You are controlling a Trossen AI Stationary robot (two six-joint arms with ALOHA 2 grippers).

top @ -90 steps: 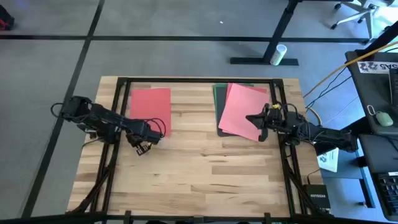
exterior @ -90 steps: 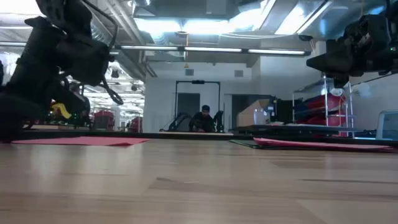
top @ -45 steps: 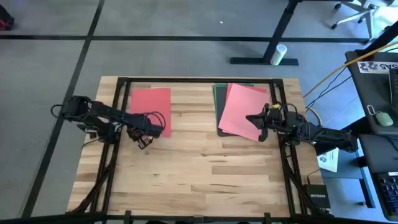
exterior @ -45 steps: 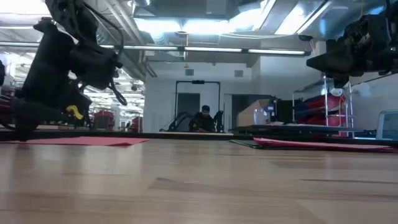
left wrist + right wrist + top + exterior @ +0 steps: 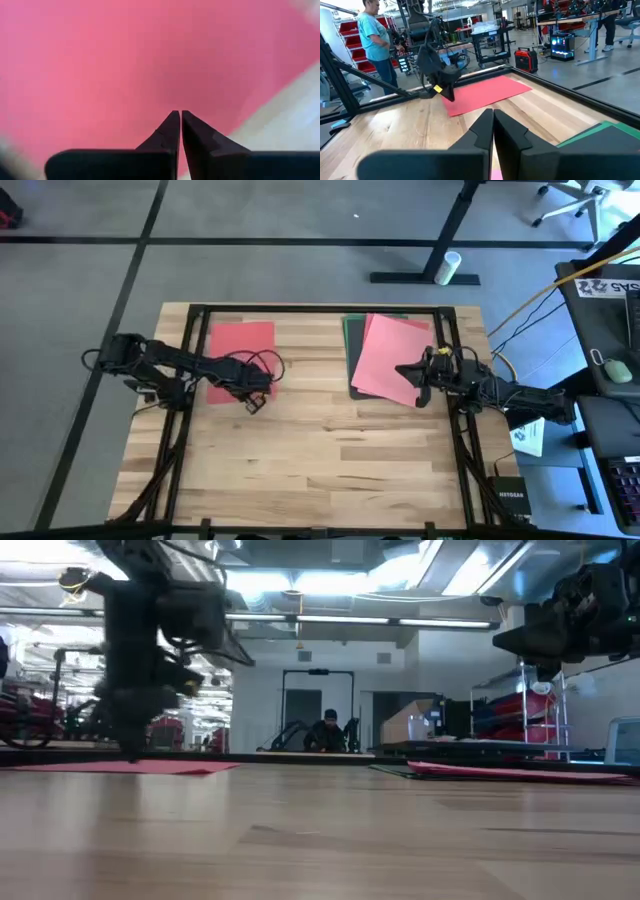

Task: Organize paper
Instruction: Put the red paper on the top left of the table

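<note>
I see L claw reach low over near corner of the red sheet, fingers pressed together, holding nothing. R claw waits at edge of the pink sheet, fingers together too. Wood worktop, workshop behind, 1 person far back. Pink lies on green and dark grey sheets; I count 5 sheets.

A light wooden table carried the paper. A red sheet lay flat at its far left. A pink sheet lay skewed atop green and dark grey sheets at the far right.
</note>
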